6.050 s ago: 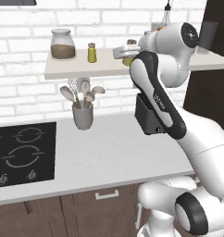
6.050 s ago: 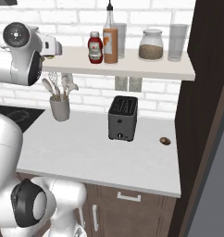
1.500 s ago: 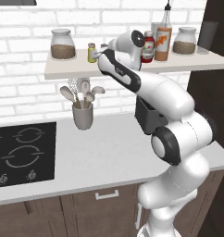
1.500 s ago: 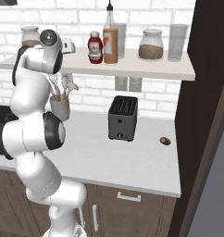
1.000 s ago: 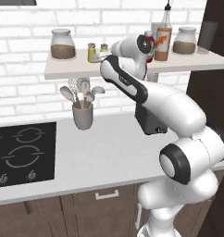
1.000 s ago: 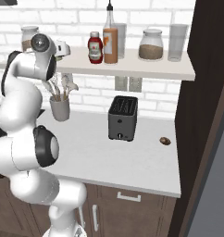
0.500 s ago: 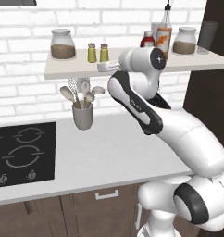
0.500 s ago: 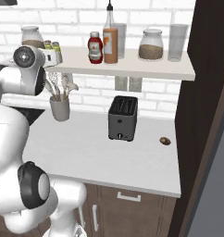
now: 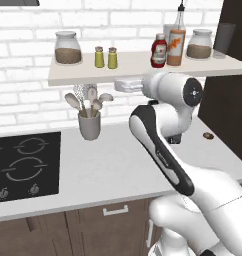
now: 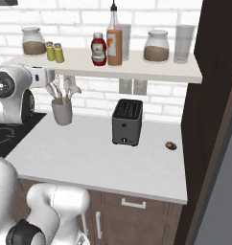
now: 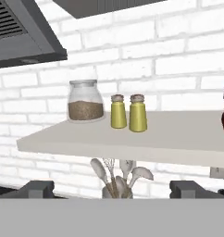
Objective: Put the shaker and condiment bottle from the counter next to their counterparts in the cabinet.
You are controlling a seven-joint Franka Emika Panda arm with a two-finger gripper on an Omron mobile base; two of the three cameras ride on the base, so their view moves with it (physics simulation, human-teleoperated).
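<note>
While the gripper (image 11: 111, 189) stands spread and empty, two shakers (image 9: 105, 57) and two bottles (image 9: 168, 47) share the cabinet (image 9: 143, 70).

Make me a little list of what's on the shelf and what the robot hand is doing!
shelf: long, off-white, on brick wall
two shakers: side by side, beside the glass jar
orange bottle: upright next to the ketchup bottle
gripper: open, empty, just below the shelf's front edge
utensil cup: on the counter

Two shakers (image 11: 128, 112) side by side left of mid shelf (image 11: 178, 139), glass jar (image 11: 85, 100) toward its left end.
</note>
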